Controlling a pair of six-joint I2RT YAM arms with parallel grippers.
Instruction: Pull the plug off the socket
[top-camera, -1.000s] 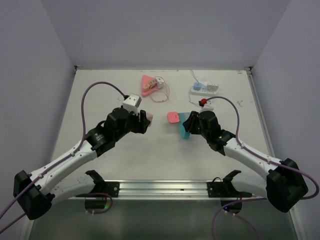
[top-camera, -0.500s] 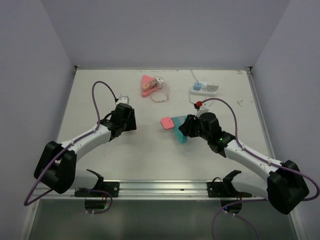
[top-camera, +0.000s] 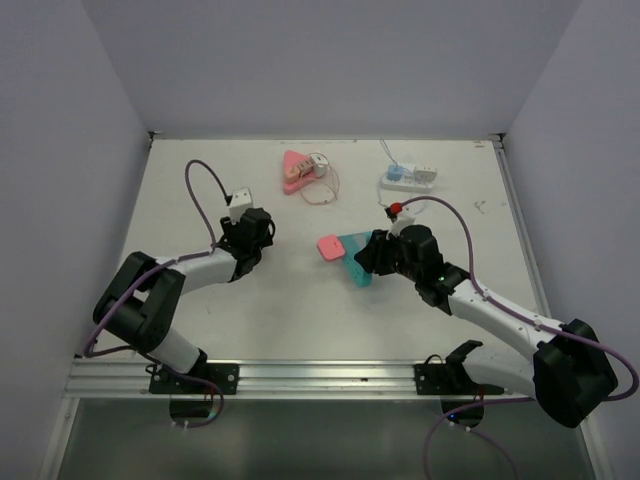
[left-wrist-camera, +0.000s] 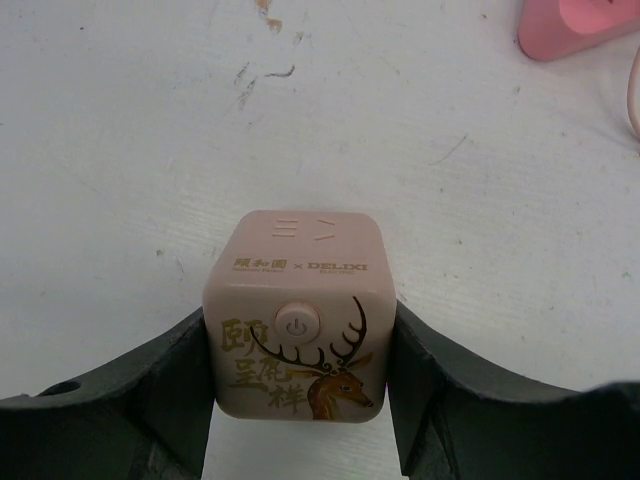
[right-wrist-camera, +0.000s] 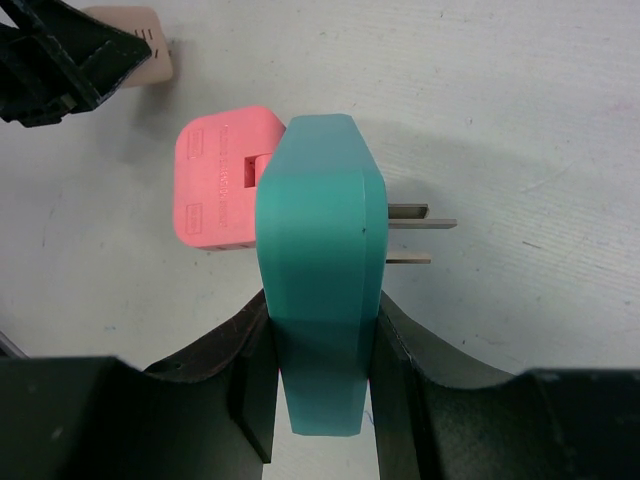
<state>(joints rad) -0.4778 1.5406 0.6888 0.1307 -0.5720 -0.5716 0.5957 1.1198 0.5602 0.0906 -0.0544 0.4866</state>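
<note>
- Teal plug is up front and it's in my right claw, both fingers pressed flat on its two sides, a firm clamp.
- Its two metal prongs stick out bare to one side, touching nothing.
- On the opposite side a pink plug sits tight against the teal body; from the wrist view I can't tell how deep it is seated.
- From above, that pair sits near the middle of the desk, the pink one pointing toward my other arm.
- Across a bare gap of desk, my left claw is clamped on the cube socket: a pale pink cube with a round power button and a gold deer printed on the face turned to the camera.
- The cube sits squarely between the fingers, one on each side, both touching.
- Socket and teal piece are well apart, nothing joining them.
- Farther back, a pink triangular adapter lies on the desk with a thin cable looped beside it.
- Far right at the back, a white power strip lies with a blue plug on it.
</note>
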